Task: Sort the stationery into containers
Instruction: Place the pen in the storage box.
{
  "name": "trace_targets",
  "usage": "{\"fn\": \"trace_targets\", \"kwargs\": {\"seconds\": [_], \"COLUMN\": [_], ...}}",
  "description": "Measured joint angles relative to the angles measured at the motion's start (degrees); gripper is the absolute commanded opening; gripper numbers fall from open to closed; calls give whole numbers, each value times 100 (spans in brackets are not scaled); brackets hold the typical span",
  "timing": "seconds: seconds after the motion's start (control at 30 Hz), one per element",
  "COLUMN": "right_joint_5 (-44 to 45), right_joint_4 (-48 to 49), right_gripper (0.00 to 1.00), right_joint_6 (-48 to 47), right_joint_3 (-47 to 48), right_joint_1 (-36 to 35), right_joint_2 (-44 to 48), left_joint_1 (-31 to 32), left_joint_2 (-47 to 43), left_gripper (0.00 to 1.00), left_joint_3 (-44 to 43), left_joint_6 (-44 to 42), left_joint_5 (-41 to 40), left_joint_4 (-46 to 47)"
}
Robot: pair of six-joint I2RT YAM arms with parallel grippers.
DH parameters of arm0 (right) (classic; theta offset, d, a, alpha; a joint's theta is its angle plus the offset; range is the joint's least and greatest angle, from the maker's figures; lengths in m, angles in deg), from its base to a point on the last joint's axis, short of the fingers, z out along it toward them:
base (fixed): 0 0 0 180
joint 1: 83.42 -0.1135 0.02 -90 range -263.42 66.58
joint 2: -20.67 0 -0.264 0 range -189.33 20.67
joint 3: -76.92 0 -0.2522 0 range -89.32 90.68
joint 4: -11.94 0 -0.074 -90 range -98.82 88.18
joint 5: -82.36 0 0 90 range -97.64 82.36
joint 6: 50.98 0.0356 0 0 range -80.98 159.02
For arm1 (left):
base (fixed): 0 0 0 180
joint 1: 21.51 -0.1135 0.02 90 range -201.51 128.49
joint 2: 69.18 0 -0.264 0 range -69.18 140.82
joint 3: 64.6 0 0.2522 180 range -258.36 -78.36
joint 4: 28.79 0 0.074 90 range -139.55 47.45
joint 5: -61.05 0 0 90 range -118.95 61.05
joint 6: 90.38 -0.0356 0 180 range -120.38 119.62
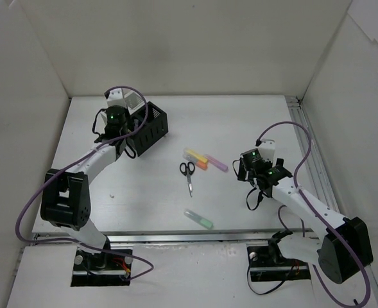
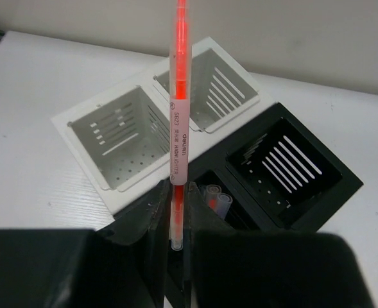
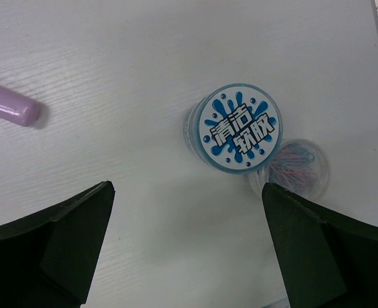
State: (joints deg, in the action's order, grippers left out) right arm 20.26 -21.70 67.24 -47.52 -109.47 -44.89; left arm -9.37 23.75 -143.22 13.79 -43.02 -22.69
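My left gripper (image 2: pixel 176 200) is shut on a slim orange pen (image 2: pixel 178 128) with a white label. It holds the pen above the seam of the joined mesh cups, next to the near black cup (image 2: pixel 222 206), which holds two pen ends. Two white cups (image 2: pixel 115 138) and another black cup (image 2: pixel 285 160) are empty. In the top view the left gripper (image 1: pixel 118 125) hangs over the cluster (image 1: pixel 151 125). Scissors (image 1: pixel 187 173) and yellow (image 1: pixel 192 154), orange (image 1: pixel 201 164), pink (image 1: pixel 217 164) and green (image 1: pixel 200 220) highlighters lie mid-table. My right gripper (image 3: pixel 185 189) is open and empty over bare table.
A round blue-lidded tub (image 3: pixel 240 127) and a clear tub of paper clips (image 3: pixel 298 168) stand just ahead of the right gripper (image 1: pixel 256 168). The pink highlighter's end (image 3: pixel 12 108) lies to its left. White walls enclose the table on three sides.
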Motion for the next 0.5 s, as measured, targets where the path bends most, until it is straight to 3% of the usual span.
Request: {"fn": "trace_targets", "kwargs": {"seconds": [0.23, 0.3, 0.4, 0.43, 0.5], "right_joint_5": [26, 26, 31, 28, 17], "right_joint_4": [11, 13, 13, 15, 17], "right_gripper": [98, 98, 98, 98, 98], "right_joint_6": [-20, -28, -39, -39, -74], "right_joint_3": [33, 33, 33, 33, 33], "right_joint_1": [26, 42, 59, 61, 61], "right_joint_2": [-101, -101, -101, -96, -81], "left_joint_1": [-26, -26, -26, -26, -20], "left_joint_2": [289, 361, 393, 393, 367], "left_gripper": [0, 4, 23, 38, 49], "left_joint_3": [437, 557, 721, 763, 807], "left_joint_6": [212, 304, 424, 468, 546], "left_joint_5": [636, 680, 728, 739, 791], "left_joint_4": [544, 688, 793, 796, 903]}}
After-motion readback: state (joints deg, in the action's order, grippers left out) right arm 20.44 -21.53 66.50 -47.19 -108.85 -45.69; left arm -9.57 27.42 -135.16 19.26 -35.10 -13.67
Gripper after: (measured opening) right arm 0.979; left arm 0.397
